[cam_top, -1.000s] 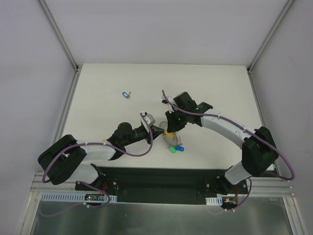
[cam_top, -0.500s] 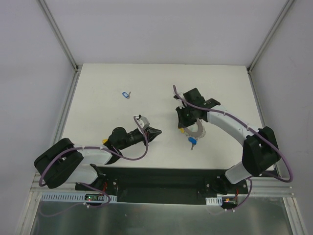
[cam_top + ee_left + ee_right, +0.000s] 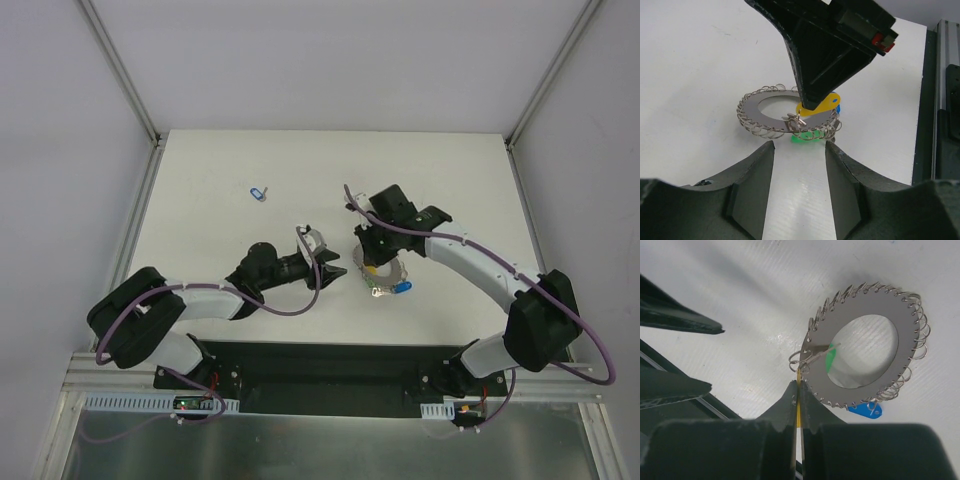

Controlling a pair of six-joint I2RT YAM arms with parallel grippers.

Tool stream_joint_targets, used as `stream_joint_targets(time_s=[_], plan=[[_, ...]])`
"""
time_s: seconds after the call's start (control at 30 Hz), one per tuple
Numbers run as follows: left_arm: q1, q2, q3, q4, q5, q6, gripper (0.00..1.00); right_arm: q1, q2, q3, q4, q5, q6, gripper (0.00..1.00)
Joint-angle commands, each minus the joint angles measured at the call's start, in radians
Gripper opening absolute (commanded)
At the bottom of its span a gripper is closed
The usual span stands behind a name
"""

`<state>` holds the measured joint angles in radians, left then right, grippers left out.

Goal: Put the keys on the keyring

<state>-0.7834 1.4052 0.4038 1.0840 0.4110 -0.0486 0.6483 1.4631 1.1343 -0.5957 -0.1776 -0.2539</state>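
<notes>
The grey keyring [image 3: 867, 347] with its coiled wire rim hangs just above the table, also seen in the top view [image 3: 383, 277] and the left wrist view [image 3: 771, 114]. My right gripper [image 3: 799, 386] is shut on a yellow key [image 3: 821, 104] hooked to the ring's rim. A blue key [image 3: 866, 409] and a green key [image 3: 829, 360] hang on the ring too. My left gripper [image 3: 800, 146] is open and empty, above the table just short of the ring. Another blue key [image 3: 258, 193] lies alone at the far left.
The right arm's black gripper body [image 3: 825, 45] stands directly above the ring in the left wrist view. The table's near edge and a metal rail [image 3: 945, 100] run along the right of that view. The left gripper's fingers [image 3: 675, 322] show at the left of the right wrist view.
My right gripper has carried the ring and its keys a short way. My left gripper has moved right, up to the ring, and is opening.
</notes>
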Motion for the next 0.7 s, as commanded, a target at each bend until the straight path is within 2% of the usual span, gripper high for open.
stream_joint_targets(time_s=[0.0, 0.2, 0.67], plan=[[0.000, 0.067, 0.056, -0.009, 0.069, 0.039, 0.45, 0.036, -0.024, 0.048, -0.042, 0.032, -0.047, 0.01], [-0.008, 0.138, 0.098, -0.009, 0.057, 0.099, 0.44, 0.062, -0.010, 0.058, -0.044, 0.049, -0.042, 0.01], [-0.040, 0.255, 0.132, 0.074, -0.001, 0.084, 0.40, 0.074, 0.019, 0.082, -0.030, 0.049, 0.002, 0.01]])
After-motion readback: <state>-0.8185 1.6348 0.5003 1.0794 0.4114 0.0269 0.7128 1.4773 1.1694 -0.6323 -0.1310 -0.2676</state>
